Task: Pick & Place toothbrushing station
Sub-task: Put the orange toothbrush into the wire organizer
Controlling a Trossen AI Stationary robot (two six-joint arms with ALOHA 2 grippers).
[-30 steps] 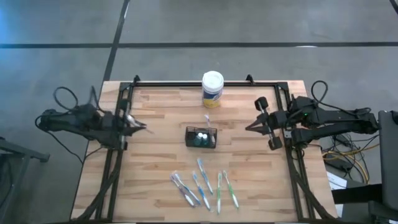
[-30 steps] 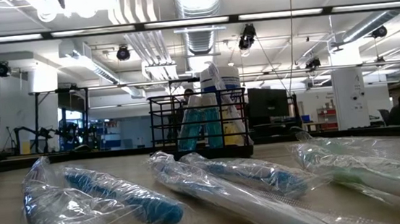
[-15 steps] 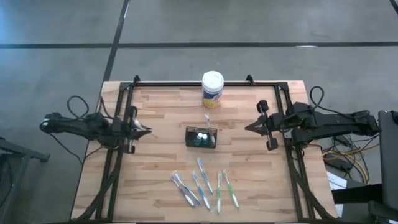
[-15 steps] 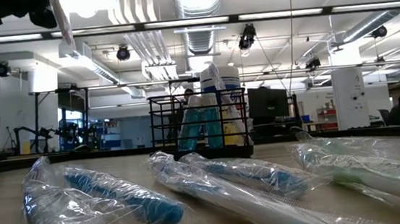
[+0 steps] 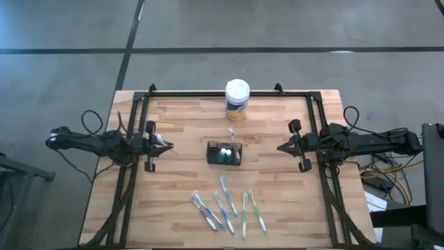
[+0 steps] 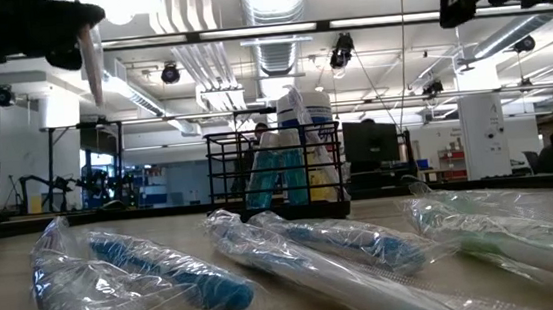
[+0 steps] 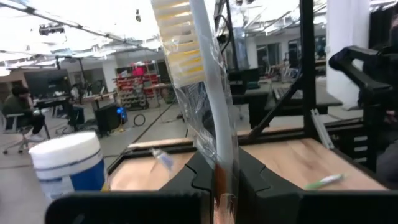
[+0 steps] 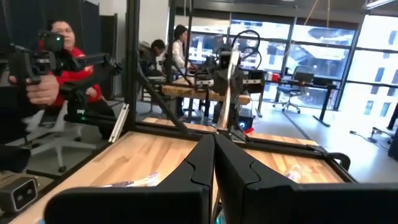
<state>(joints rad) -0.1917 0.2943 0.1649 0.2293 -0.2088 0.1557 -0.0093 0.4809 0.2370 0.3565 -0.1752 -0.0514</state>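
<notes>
at the table's left edge the left gripper (image 5: pixel 166 146) pinches a wrapped toothbrush (image 7: pixel 205 93). mid-table sits the caddy (image 5: pixel 225 153), more toothbrushes (image 5: pixel 227 207) lying near the front edge. right gripper (image 5: pixel 280 148) hangs closed, empty, at the right edge.

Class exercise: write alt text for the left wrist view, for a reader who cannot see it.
The left tool is shut on a plastic-wrapped toothbrush, its yellow-and-white bristles pointing up. Beyond lie the wooden table and a white-lidded canister.
</notes>
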